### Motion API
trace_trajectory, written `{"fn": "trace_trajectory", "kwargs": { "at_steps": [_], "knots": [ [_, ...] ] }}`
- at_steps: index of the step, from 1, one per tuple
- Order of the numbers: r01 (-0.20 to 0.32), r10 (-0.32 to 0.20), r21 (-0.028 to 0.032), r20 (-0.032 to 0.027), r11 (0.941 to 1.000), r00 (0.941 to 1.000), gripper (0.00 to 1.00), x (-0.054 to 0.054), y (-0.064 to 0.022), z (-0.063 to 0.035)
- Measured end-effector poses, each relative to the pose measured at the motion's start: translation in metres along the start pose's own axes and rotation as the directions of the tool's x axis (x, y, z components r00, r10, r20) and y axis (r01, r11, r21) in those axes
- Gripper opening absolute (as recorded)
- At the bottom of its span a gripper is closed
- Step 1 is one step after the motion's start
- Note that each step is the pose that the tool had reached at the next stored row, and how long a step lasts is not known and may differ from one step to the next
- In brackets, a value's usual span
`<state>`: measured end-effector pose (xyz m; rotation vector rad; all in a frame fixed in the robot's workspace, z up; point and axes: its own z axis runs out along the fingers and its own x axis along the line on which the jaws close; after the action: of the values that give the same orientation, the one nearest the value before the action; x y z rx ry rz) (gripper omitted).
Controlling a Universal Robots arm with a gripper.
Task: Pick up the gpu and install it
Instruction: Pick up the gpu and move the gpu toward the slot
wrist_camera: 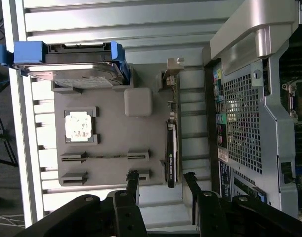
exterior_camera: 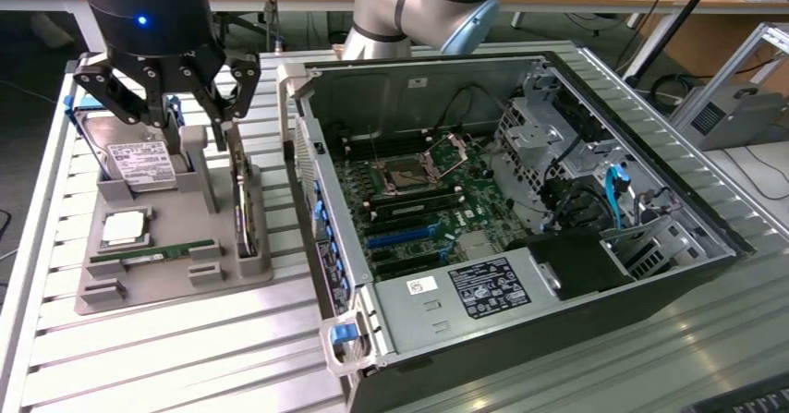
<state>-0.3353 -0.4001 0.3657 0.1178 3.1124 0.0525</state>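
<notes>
Currently gripper (exterior_camera: 179, 117) fingers partly open, empty, hovering over gray tray (exterior_camera: 161, 279). Gpu (exterior_camera: 247, 214) stands on edge at tray's exterior view's right side, beside PC case (exterior_camera: 407, 90).

One worktop (exterior_camera: 185, 358), one gray holder tray (exterior_camera: 173, 279). The tray carries four parts, one of each kind: one hard drive (exterior_camera: 139, 163) in a blue caddy, one CPU chip (exterior_camera: 125, 229), one RAM stick (exterior_camera: 154, 252), one gpu (exterior_camera: 247, 214). One open computer case (exterior_camera: 370, 82), one motherboard (exterior_camera: 431, 200) inside. One gripper (wrist_camera: 160, 175), two fingers (wrist_camera: 132, 185).
</notes>
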Motion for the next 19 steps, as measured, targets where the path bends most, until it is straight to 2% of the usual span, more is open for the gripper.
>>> {"fn": "trace_trajectory", "kwargs": {
  "at_steps": [19],
  "knots": [
    [0.0,0.0,0.0016,0.0002,1.0,1.0,0.48,0.0001,-0.0003,0.0038]
  ]
}}
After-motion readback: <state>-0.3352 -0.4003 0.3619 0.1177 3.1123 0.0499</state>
